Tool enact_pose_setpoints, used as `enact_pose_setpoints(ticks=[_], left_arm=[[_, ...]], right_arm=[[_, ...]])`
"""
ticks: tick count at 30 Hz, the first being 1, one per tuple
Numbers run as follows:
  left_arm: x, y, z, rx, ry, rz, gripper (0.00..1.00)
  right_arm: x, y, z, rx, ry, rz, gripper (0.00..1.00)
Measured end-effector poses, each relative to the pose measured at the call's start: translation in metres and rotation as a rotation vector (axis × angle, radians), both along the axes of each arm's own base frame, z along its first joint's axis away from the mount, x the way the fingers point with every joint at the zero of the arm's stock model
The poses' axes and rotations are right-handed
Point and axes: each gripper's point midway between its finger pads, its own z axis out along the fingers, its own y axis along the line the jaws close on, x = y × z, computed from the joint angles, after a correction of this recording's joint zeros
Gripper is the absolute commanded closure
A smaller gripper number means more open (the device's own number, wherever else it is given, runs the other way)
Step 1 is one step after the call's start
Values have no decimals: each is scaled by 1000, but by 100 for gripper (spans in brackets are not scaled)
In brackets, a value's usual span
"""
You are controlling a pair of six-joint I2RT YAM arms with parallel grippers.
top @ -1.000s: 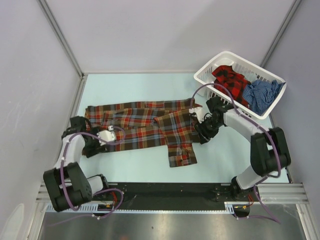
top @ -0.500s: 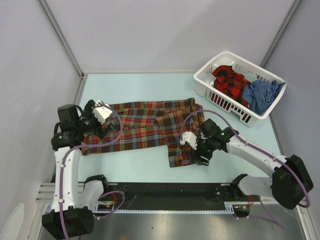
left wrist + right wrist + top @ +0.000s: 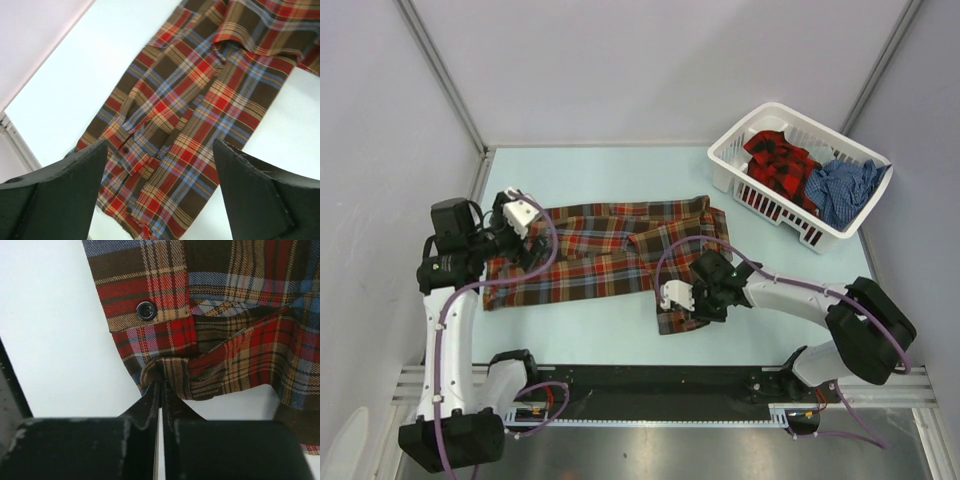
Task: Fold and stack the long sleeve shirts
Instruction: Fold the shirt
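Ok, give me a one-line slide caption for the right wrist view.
The right gripper shut on a bunched edge of the brown plaid shirt.

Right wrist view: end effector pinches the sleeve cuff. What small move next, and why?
Probably lift the cuff slightly and draw it onto the brown plaid shirt: the right end effector is shut on its edge, and that sleeve sticks out unfolded.

soft woven plaid shirt [image 3: 610, 255], white plastic basket [image 3: 722, 160], matt pale table [image 3: 600, 180]

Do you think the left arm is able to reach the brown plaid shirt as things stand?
Probably yes: the left gripper hangs open well above the brown plaid shirt, with nothing between them.
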Motion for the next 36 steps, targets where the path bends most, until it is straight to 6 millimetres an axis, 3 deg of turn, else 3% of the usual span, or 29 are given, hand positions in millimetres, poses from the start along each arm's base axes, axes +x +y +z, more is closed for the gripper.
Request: enact_pose_setpoints(ticks=[4, 7, 11, 14, 19, 23, 27, 29, 30, 31, 32, 33, 36], left_arm=[[-11, -18, -7, 20, 24, -85, 14], [-25, -41, -8, 38, 14, -188, 11], [-54, -84, -11, 35, -5, -365, 7], [-74, -116, -23, 28, -7, -476, 2], [-92, -172, -36, 5, 22, -591, 1], [-72, -206, -51, -9, 105, -566, 1], [-58, -228, -75, -8, 195, -528, 4], [-61, -239, -82, -8, 216, -531, 15], [-61, -244, -83, -8, 219, -529, 39], [-61, -247, -85, -8, 226, -524, 55], [-60, -250, -88, -2, 237, -511, 89], [-55, -251, -90, 13, 240, -490, 100], [-30, -250, -88, 40, 240, -421, 100]], right_arm=[[2, 7, 13, 26, 33, -9, 100], [19, 26, 50, 124, 53, -43, 100], [52, 54, 118, 318, 44, -89, 100], [65, 64, 150, 415, 79, -123, 100], [77, 71, 160, 470, 195, -189, 100], [77, 70, 161, 482, 252, -225, 100], [77, 72, 169, 503, 281, -245, 100], [77, 73, 173, 515, 293, -254, 100], [77, 73, 174, 521, 298, -258, 100], [77, 74, 176, 525, 303, -263, 100], [78, 74, 178, 533, 309, -270, 100], [79, 73, 180, 541, 316, -279, 100], [87, 70, 186, 571, 326, -315, 97]])
